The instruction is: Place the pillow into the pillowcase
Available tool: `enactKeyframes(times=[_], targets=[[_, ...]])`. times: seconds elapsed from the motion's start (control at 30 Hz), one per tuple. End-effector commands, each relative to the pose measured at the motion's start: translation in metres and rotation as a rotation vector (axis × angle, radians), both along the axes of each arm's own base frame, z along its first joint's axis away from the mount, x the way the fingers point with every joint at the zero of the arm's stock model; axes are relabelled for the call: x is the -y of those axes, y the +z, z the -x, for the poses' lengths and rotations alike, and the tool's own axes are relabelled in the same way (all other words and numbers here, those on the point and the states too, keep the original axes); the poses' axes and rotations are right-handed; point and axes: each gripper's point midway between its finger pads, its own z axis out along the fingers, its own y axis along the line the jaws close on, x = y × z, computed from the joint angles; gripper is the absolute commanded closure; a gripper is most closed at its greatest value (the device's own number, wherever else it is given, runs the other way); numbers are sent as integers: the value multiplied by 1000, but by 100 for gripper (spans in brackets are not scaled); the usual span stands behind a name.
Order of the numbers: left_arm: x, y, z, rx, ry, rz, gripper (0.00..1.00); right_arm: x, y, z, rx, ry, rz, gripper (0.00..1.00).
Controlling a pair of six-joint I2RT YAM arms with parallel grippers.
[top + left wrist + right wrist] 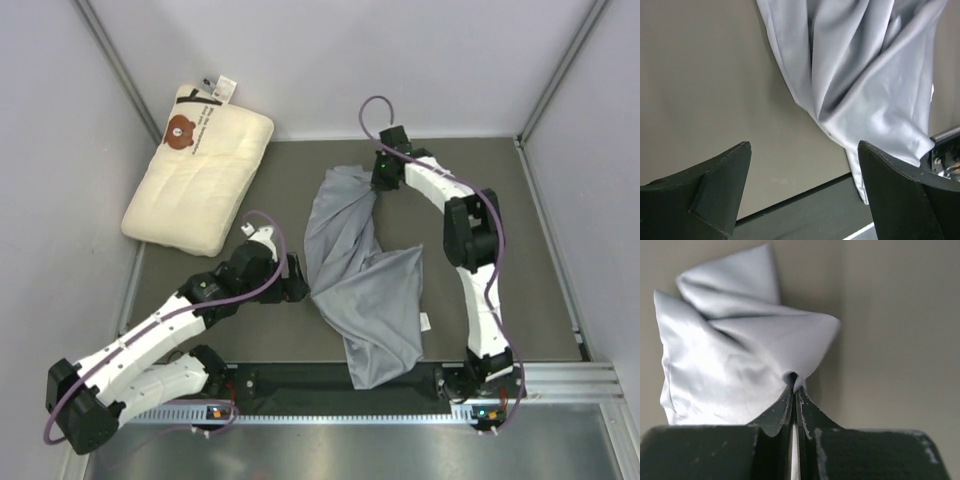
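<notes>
The cream quilted pillow [198,177] with the bear face print lies at the far left of the mat, against the left wall. The grey-blue pillowcase [363,272] lies crumpled down the middle of the mat, its near end over the front rail. My right gripper [378,184] is shut on the pillowcase's far corner [790,360], with the cloth bunched at the fingertips [794,386]. My left gripper [300,283] is open and empty, just left of the pillowcase's edge [860,90].
Grey walls close in the mat on the left, back and right. A black rail [300,382] and a metal table edge [350,450] run along the front. The dark rail also shows under my left gripper [805,210].
</notes>
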Motion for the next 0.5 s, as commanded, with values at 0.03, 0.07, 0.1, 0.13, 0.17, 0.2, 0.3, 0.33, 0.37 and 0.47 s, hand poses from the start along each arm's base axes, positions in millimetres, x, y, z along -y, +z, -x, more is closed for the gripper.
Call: enactKeyframes(times=[0.03,0.07,0.1,0.13,0.17,0.2,0.3,0.33,0.37,0.47], targets=[[37,-8,10,-30,-134,23,7,150,61,-18,74,-368,-24,100],[42,-11,14,-41,-152,16,6,176,67,-14,88,-440,-31,100],[47,-14,15,-28,-158,-2,4,202,42,9,32,-500,-12,100],[54,-19,13,-33,-153,1,4,252,73,20,107,-612,-28,100],[60,-20,13,-33,-158,12,3,270,83,24,169,-672,-56,100],[67,-21,14,-33,-176,22,2,283,61,49,137,-713,-49,100],[88,-37,8,-60,-199,22,2,305,93,74,233,-753,-43,100],[93,-40,5,-65,-201,16,1,305,92,77,227,-750,-40,100],[96,-43,2,-73,-200,7,1,303,94,80,226,-747,-43,100],[111,-53,-6,-109,-212,-21,1,299,90,83,215,-734,-62,100]])
